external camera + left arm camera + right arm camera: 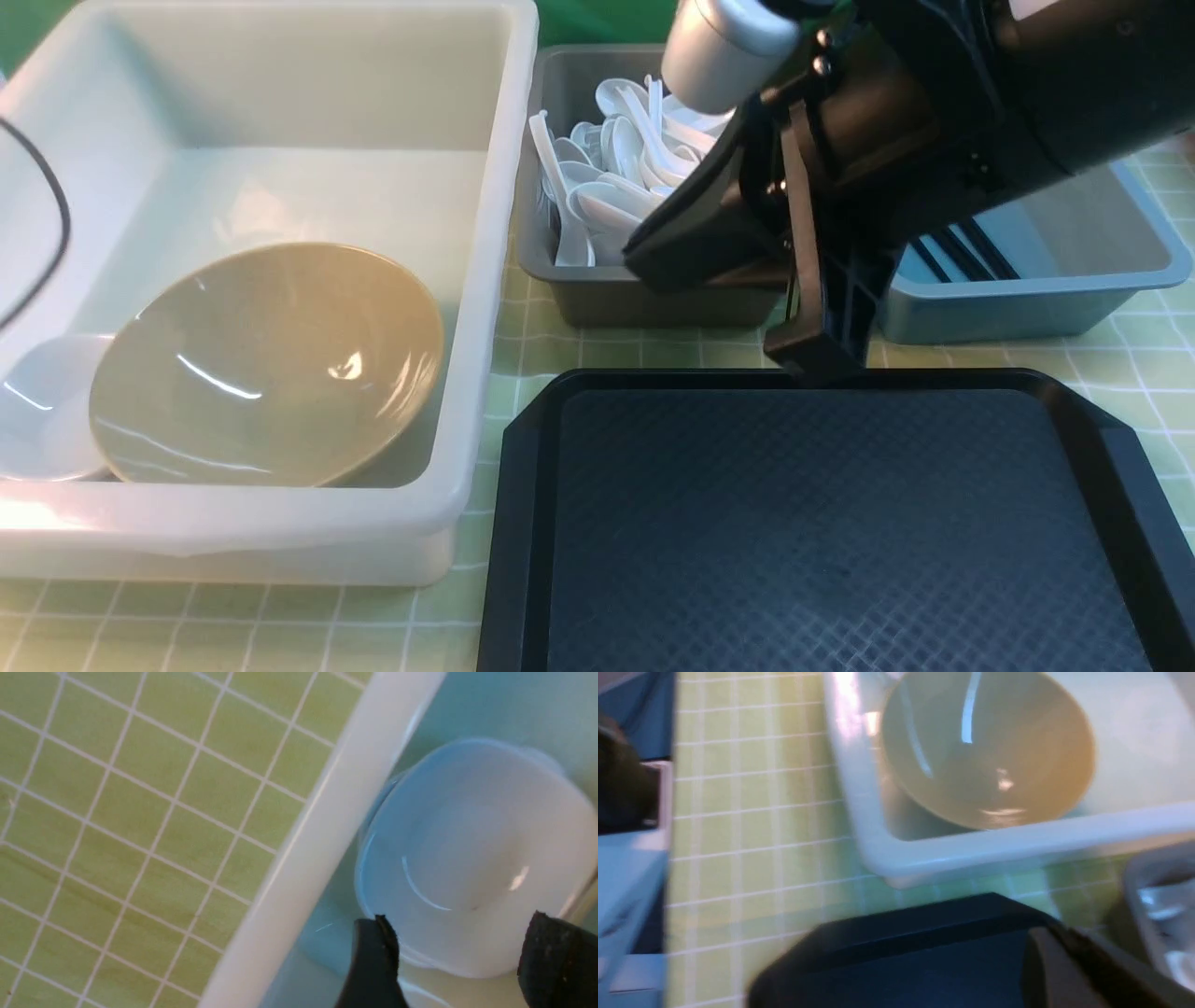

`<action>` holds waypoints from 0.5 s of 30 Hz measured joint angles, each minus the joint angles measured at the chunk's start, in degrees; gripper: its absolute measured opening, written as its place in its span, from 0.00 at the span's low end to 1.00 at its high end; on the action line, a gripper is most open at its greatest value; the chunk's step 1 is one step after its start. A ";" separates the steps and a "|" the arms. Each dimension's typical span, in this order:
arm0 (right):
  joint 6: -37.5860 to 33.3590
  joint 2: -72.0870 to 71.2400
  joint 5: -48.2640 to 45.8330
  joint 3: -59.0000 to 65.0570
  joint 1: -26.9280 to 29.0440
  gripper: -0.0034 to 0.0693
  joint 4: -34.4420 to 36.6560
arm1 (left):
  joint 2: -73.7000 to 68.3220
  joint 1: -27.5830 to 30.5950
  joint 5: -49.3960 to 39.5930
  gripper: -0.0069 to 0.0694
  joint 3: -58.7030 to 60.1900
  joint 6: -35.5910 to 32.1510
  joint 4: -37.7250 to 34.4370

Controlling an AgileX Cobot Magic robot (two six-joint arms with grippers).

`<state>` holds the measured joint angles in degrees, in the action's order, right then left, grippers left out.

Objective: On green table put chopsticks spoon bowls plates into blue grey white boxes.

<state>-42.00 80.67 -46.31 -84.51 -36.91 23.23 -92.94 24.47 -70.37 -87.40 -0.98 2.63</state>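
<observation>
Directly ahead of the left gripper (pixel 460 956), whose 2 black fingers stand apart and hold nothing, a glossy white rounded-square dish (pixel 476 858) lies in the large milky-white plastic tub (pixel 485 280), beside the wide khaki-beige bowl (pixel 266 369). The right gripper (pixel 747 299) hangs over the far rim of the flat black textured tray (pixel 831 523); whether it is parted I cannot tell. Glossy white soup spoons (pixel 607 187) fill the small dark grey bin (pixel 635 299), thin black chopsticks (pixel 962 252) lie in the dull blue bin (pixel 1027 299), and strips of pale green gridded table (pixel 504 336) separate the containers.
</observation>
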 joint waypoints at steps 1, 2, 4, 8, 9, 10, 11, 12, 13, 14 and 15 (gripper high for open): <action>1.31 0.00 0.84 0.00 0.54 0.12 -1.96 | 1.53 0.00 -0.07 0.59 -0.23 -0.56 -1.71; 2.82 0.00 1.35 0.00 1.34 0.12 -3.35 | 3.22 0.00 -0.13 0.59 -0.28 -1.70 -4.65; 5.39 0.00 1.86 0.00 3.74 0.12 -4.76 | 6.55 -0.34 -0.53 0.59 -0.35 -4.37 -10.25; 9.47 0.00 2.02 0.00 9.56 0.13 -5.68 | 10.38 -2.79 0.13 0.59 -0.42 -9.70 -21.24; 11.81 0.00 2.04 0.00 11.88 0.13 -5.86 | 11.31 -5.07 0.46 0.58 -0.55 -12.37 -26.15; 13.60 0.00 2.04 0.00 13.71 0.13 -5.87 | 11.55 -7.13 0.53 0.57 -0.67 -14.55 -29.29; 15.18 0.00 1.72 0.00 15.40 0.13 -5.94 | 11.67 -9.49 0.53 0.55 -0.67 -16.74 -31.52; 16.19 0.00 1.28 0.00 16.89 0.14 -6.06 | 11.67 -12.05 0.35 0.52 -0.67 -18.79 -33.88; 17.63 -0.05 0.03 0.06 18.34 0.14 -6.23 | 11.67 -14.70 0.05 0.47 -0.67 -20.30 -35.75; 19.00 -0.32 -0.84 0.58 19.64 0.14 -6.49 | 11.67 -18.37 -0.08 0.40 -0.67 -21.59 -36.69; 20.75 -1.07 -1.51 1.68 20.25 0.15 -7.03 | 11.67 -20.85 -0.08 0.34 -0.67 -22.11 -36.74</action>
<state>-21.25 79.60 -47.82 -82.83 -16.66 16.20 -81.27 3.62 -70.46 -88.07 -23.08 -34.11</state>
